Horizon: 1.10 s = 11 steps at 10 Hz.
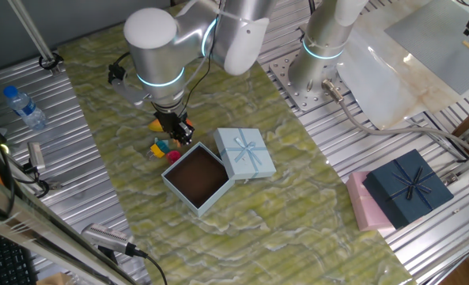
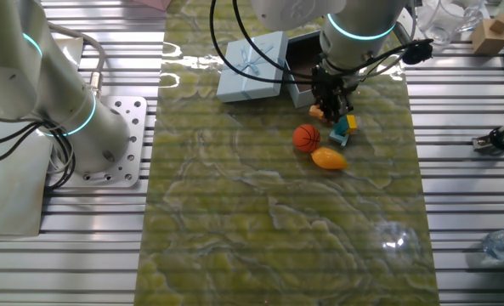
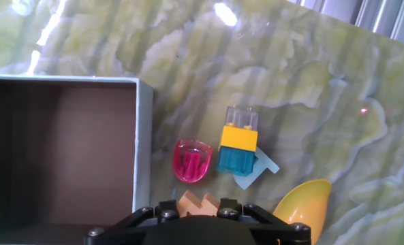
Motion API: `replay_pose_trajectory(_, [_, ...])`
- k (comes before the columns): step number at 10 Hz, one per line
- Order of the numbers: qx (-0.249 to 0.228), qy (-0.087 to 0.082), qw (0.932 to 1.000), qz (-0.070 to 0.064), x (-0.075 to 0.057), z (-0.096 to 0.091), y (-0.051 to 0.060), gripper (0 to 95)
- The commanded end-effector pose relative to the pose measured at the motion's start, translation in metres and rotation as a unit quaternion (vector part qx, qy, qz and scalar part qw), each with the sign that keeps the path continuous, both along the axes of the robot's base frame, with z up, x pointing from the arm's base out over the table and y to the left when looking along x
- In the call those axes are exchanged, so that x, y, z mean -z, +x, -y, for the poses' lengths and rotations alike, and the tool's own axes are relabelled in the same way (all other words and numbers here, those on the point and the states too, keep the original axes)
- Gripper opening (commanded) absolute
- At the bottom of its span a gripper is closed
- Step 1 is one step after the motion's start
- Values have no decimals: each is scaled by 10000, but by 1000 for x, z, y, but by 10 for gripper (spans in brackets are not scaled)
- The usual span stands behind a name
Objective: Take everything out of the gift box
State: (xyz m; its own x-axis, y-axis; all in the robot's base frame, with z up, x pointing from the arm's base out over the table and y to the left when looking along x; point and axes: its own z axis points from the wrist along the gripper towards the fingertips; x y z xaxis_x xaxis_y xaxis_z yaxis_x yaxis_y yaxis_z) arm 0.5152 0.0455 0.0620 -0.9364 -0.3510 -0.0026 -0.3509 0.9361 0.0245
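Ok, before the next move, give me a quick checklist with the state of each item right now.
1. Gift box empty: ok, only bare brown floor shows in the fixed view and the hand view.
2. Lid off the opening: ok, it lies beside the box.
3. Toys out on the mat: ok, basketball, mango, magenta piece and yellow-blue block lie outside.
4. Gripper clear of the box: ok, it hangs over the toys.
5. Gripper empty: cannot tell, its fingertips are hidden.
6. Tan piece released: cannot tell.
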Motion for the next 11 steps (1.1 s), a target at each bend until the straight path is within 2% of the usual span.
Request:
replay_pose_trajectory(1, [0, 2, 10000, -1, 0, 0, 0, 190])
replay_pose_trajectory(5, [-57, 20, 10000, -4, 1, 0, 0, 190])
replay_pose_trajectory(6, [-101, 31, 9999, -7, 1, 0, 1, 380])
replay_pose_trajectory(8, [-149, 55, 9999, -12, 1, 0, 1, 380])
replay_pose_trajectory(9, [-178, 82, 9998, -18, 1, 0, 1, 570])
replay_pose_trajectory(11, [-192, 96, 9998, -18, 1, 0, 1, 570])
